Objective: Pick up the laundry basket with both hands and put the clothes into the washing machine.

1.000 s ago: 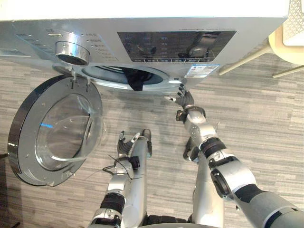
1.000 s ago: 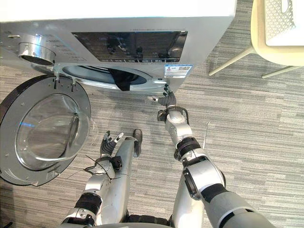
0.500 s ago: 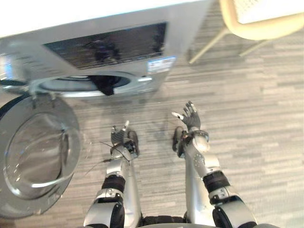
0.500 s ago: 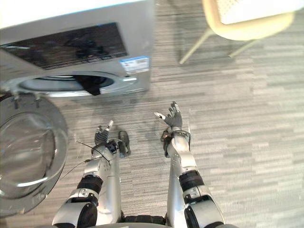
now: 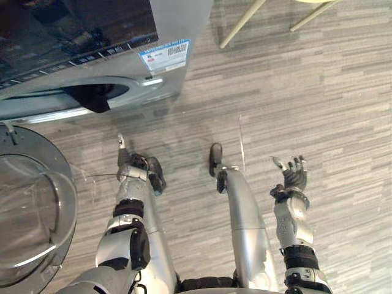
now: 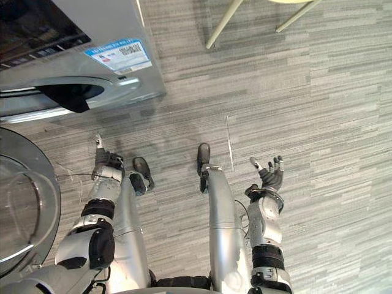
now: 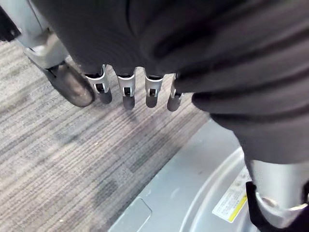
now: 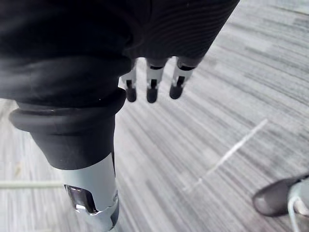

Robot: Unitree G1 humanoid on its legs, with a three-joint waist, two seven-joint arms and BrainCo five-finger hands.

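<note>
The right hand is held up over the floor, palm turned inward, fingers spread and nearly straight, thumb apart, with nothing in it. In its wrist view the fingers hang straight above bare floor, with a thin white line beyond them. From the head, that line lies at the hand's 10 o'clock, and two pale chair legs stand well apart near its 12 o'clock.

The left hand hangs low in front of the washer, fingers relaxed and loosely extended, also empty. Its wrist view shows the fingers in a row over the floor, and past them a silver surface that is the washer's front, with the curved ring round its opening.

At the left hand's 11 o'clock is the washer's round opening, where a dark garment drapes over the lower lip, partly inside the drum and partly hanging out. Neither hand touches it. The door is swung wide open at the left hand's 8 o'clock, glass bowl facing up. Above the opening runs a dark control panel, with a blue-and-white sticker at its right end.
</note>
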